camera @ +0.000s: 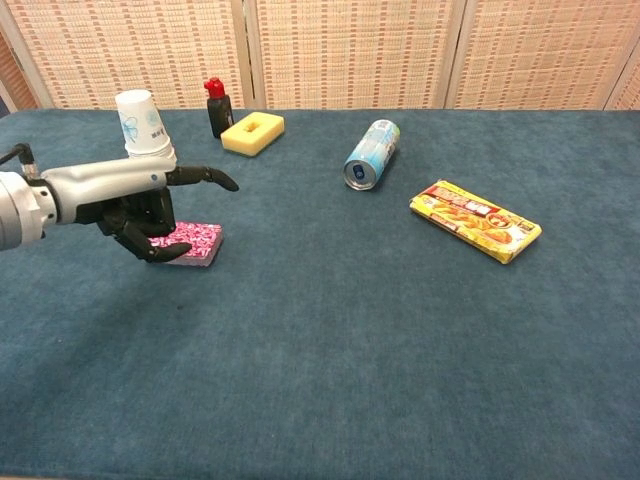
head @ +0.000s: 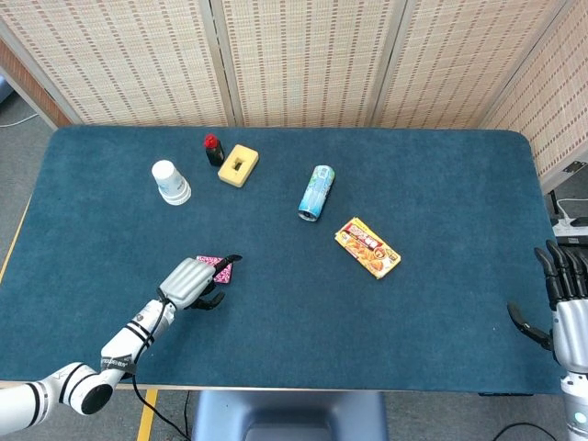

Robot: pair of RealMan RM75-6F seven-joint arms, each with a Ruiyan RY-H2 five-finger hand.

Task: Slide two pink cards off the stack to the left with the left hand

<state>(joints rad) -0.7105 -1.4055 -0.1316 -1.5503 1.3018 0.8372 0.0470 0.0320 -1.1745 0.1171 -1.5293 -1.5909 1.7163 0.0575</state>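
Note:
The stack of pink cards (head: 220, 267) (camera: 199, 242) lies on the blue table at the front left, mostly covered in the head view. My left hand (head: 194, 282) (camera: 150, 205) hovers over its left part, one finger stretched out past the stack, the others curled down toward the top card; whether they touch it I cannot tell. It holds nothing. My right hand (head: 569, 310) shows only in the head view, at the table's front right corner, fingers spread and empty.
Stacked white paper cups (head: 170, 181) (camera: 143, 129), a small red-capped black bottle (camera: 216, 106) and a yellow sponge (camera: 252, 132) stand at the back left. A can (camera: 371, 153) lies on its side mid-table, a yellow snack packet (camera: 475, 220) right of it.

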